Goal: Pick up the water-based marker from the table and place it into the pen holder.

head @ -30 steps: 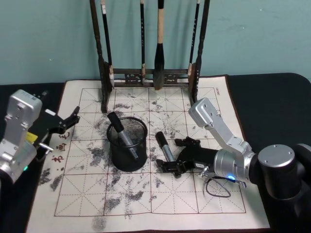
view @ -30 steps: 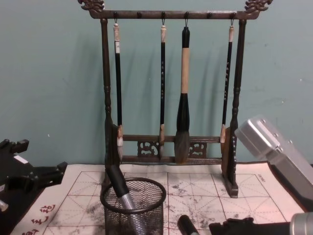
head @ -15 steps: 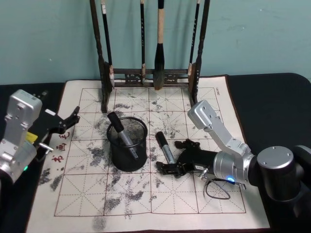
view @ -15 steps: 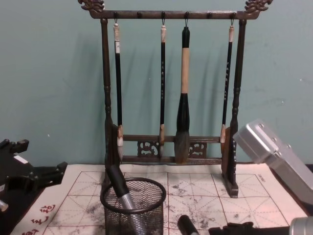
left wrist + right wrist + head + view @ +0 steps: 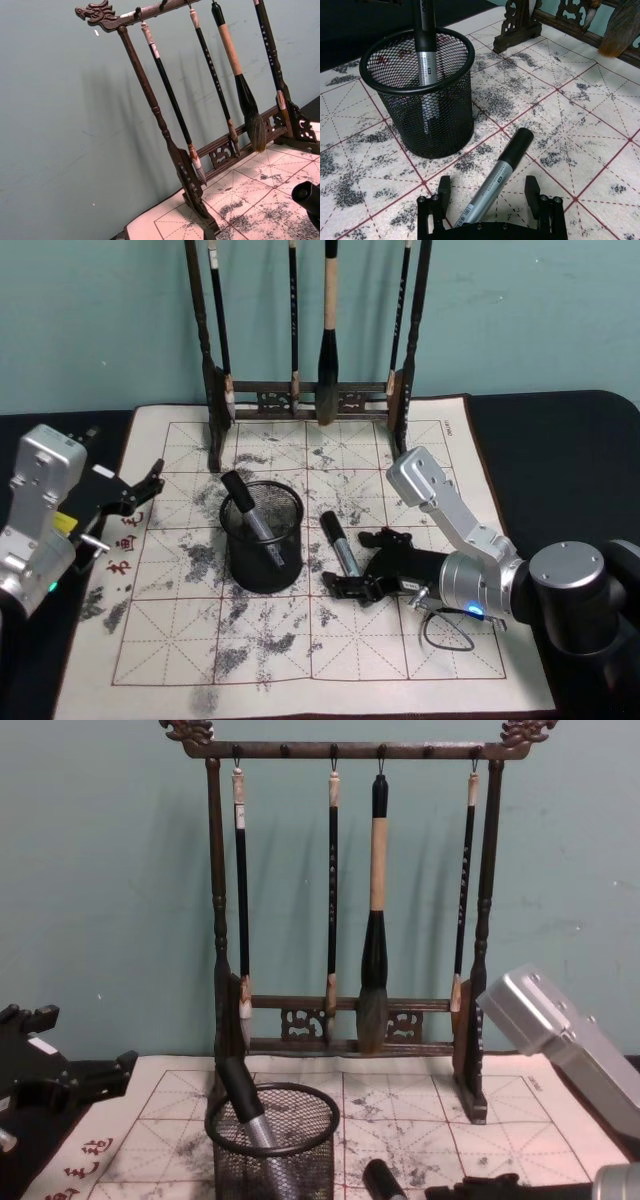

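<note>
A silver marker with a black cap (image 5: 340, 544) (image 5: 496, 176) lies on the gridded mat, just right of the pen holder (image 5: 262, 537) (image 5: 422, 107) (image 5: 272, 1145). My right gripper (image 5: 360, 563) (image 5: 486, 196) is open and low over the mat. One finger stands on each side of the marker's lower body, not touching it. Another marker (image 5: 250, 514) (image 5: 426, 47) leans inside the holder. My left gripper (image 5: 135, 493) (image 5: 70, 1065) hovers open and empty at the mat's left edge.
A tall dark wooden brush rack (image 5: 305, 400) (image 5: 350, 1045) with several hanging brushes stands at the back of the ink-stained mat (image 5: 250, 640). The right arm's silver link (image 5: 555, 1040) reaches in from the right. Black table (image 5: 560, 440) surrounds the mat.
My right gripper has sunk slightly lower around the lying marker. The left arm, holder and both markers have stayed put.
</note>
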